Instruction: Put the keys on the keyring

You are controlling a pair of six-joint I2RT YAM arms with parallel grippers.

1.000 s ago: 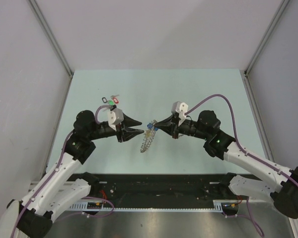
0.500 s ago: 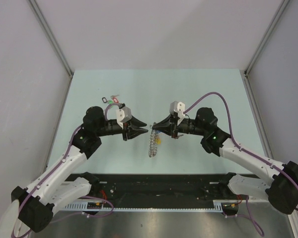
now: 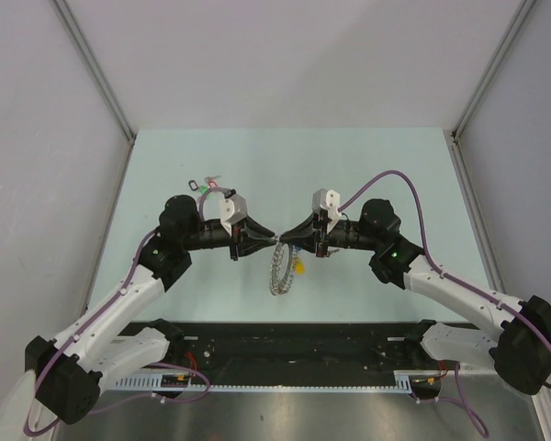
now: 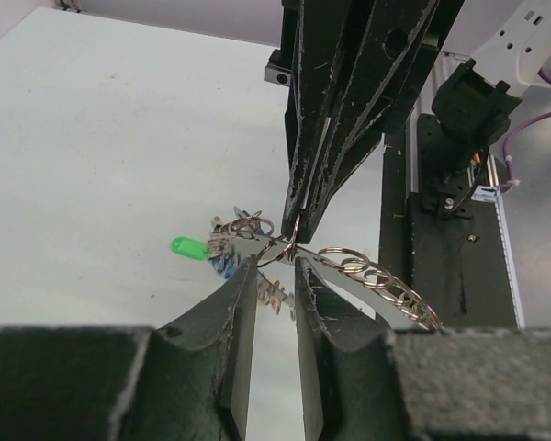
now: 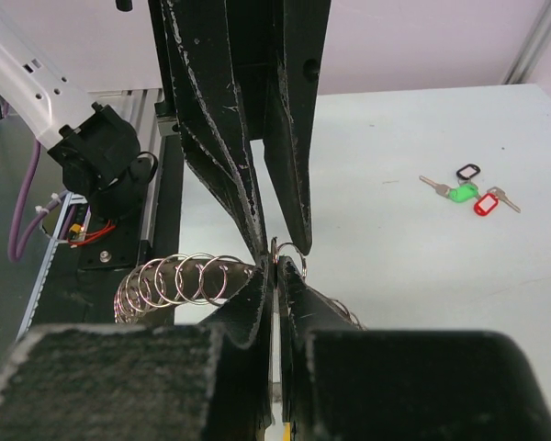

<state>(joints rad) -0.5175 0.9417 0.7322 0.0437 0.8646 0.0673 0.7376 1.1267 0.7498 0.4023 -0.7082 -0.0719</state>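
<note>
The keyring [image 3: 277, 276], a grey coil of wire loops, hangs above the table between the two grippers. My right gripper [image 3: 287, 242] is shut on its top loop; the pinch shows in the right wrist view [image 5: 277, 268]. My left gripper [image 3: 264, 241] is open, its tips either side of that same loop in the left wrist view [image 4: 275, 266]. The coil trails off to the side [image 4: 376, 276]. The keys hang at the held end: the yellow tag [image 4: 190, 248] and the blue tag [image 4: 225, 266]. I cannot tell whether they are threaded on.
The bunch of three keys [image 5: 464, 191] tagged black, green and red lies on the table at the back left, partly behind the left arm's cable in the top view [image 3: 208, 186]. The black rail [image 3: 294, 344] runs along the near edge.
The left gripper has closed in on the right one. My left gripper has moved right until its open tips straddle the loop held by the right gripper. The coil now hangs in more of a loop.
</note>
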